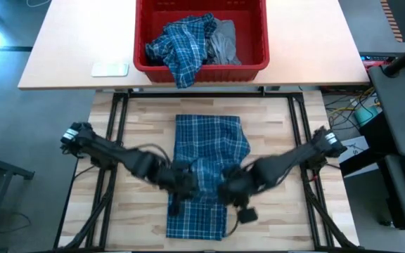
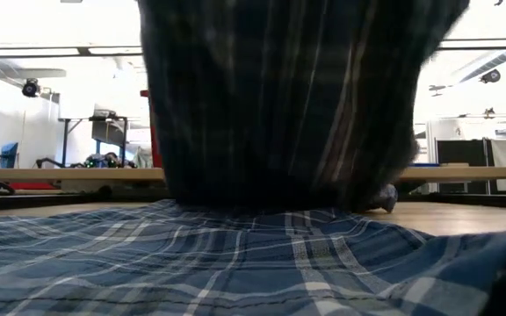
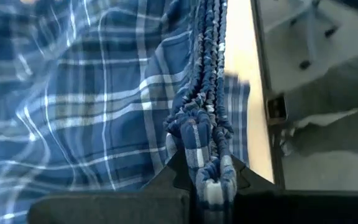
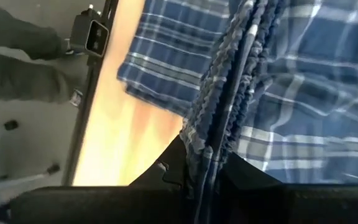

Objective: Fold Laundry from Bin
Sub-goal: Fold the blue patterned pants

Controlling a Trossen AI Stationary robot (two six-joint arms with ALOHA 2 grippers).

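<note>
Both pincers, left gripper (image 3: 209, 180) and right gripper (image 4: 205, 171), are clamped on bunched edges of the soft, light plaid shirt (image 1: 206, 151), which droops between them, so gripping edges suits it.

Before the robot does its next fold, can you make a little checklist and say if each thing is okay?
1. Left gripper shut on the plaid shirt: ok.
2. Right gripper shut on the same shirt: ok.
3. Shirt lying flat on the table: not ok, part is lifted and bunched.
4. Red bin away from the arms: ok.
5. More laundry waiting in the bin: ok.
6. Shirt's buttons done up: cannot tell.
</note>
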